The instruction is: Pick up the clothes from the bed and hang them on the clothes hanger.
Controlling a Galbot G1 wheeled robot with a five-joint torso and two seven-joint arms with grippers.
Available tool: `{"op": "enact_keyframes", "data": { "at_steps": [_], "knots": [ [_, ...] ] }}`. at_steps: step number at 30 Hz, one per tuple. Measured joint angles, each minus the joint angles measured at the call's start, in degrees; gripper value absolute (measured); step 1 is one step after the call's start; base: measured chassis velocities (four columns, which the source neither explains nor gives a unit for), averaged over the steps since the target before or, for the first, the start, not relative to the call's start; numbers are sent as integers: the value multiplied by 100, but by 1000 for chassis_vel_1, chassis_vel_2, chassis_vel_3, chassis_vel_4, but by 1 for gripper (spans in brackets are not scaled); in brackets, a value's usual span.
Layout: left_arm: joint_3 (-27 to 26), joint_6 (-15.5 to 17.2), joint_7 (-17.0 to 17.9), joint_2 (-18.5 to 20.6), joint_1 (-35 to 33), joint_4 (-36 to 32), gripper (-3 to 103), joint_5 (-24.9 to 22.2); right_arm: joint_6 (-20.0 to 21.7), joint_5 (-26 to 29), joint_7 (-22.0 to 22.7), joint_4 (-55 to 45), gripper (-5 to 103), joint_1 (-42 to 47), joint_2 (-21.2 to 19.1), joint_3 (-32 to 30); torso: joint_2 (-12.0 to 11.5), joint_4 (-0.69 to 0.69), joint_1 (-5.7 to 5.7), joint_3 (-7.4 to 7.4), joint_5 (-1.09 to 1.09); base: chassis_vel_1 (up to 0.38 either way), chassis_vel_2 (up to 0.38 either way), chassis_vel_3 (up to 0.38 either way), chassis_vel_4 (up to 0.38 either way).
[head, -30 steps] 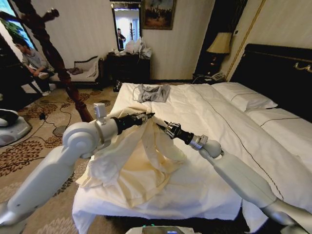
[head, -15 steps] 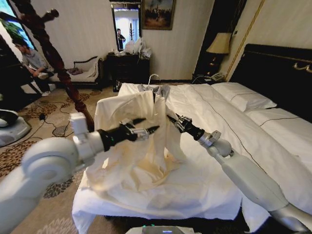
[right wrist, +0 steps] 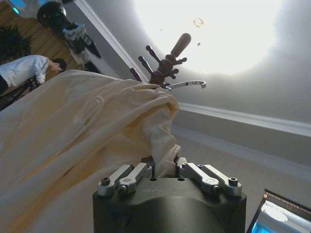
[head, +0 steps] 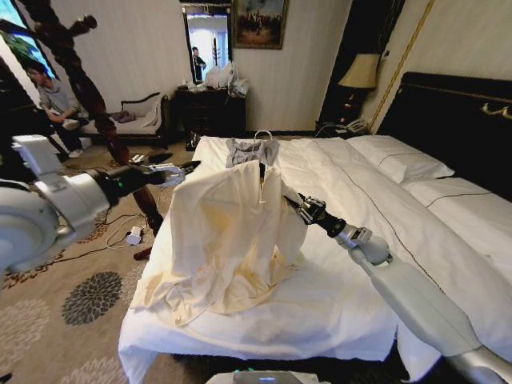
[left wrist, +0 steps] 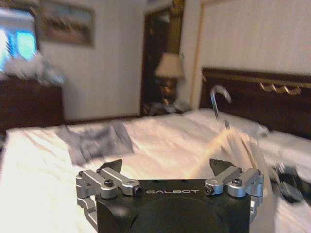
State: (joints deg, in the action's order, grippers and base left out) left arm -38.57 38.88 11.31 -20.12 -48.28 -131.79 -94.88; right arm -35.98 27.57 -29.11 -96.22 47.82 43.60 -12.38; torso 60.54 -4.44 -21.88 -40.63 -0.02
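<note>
The cream clothes hang raised over the bed, draped on the clothes hanger, whose hook pokes out at the collar. Their lower hem rests on the sheet. My right gripper is shut on the shirt's shoulder; in the right wrist view the fingers pinch cream fabric with the hook above. Off the bed's side, my left gripper stands open, apart from the shirt. The left wrist view shows its spread jaws, the hook and the shirt beyond.
A small grey garment lies at the far end of the bed. A dark wooden coat stand rises left of the bed, with cables on the carpet by it. Pillows and the black headboard are at right.
My left gripper has let go of the shirt and swung left, off the bed. The shirt has settled over the hanger. The right gripper has shifted slightly right, still holding.
</note>
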Motion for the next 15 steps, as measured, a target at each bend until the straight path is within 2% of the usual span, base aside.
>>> {"op": "enact_keyframes", "data": {
  "at_steps": [2,4,7,13,14,15],
  "knots": [
    [86,14,-60,42,27,16,100,-14,-8,-18,0,-11,18,-5,1,-1,0,0,0,0,0,0,0,0,0],
    [479,46,-242,174,145,40,100,-13,-62,-139,0,-72,18,-3,-2,-24,0,-1,0,0,4,0,0,0,0],
    [759,61,-310,215,186,-1,100,-16,-171,-344,8,-129,18,31,-30,-70,0,-2,0,0,1,0,0,0,0],
    [839,74,-351,162,148,-12,100,-118,-346,-634,38,-122,18,35,-41,-76,0,-1,0,0,2,0,0,0,0],
    [852,77,-396,147,134,-13,103,-153,-379,-700,67,-119,18,33,-41,-78,0,-2,0,0,2,0,0,0,0],
    [870,80,-449,136,119,-21,100,-170,-407,-759,114,-119,18,33,-41,-81,0,-1,0,0,2,0,0,0,0]
  ]
}}
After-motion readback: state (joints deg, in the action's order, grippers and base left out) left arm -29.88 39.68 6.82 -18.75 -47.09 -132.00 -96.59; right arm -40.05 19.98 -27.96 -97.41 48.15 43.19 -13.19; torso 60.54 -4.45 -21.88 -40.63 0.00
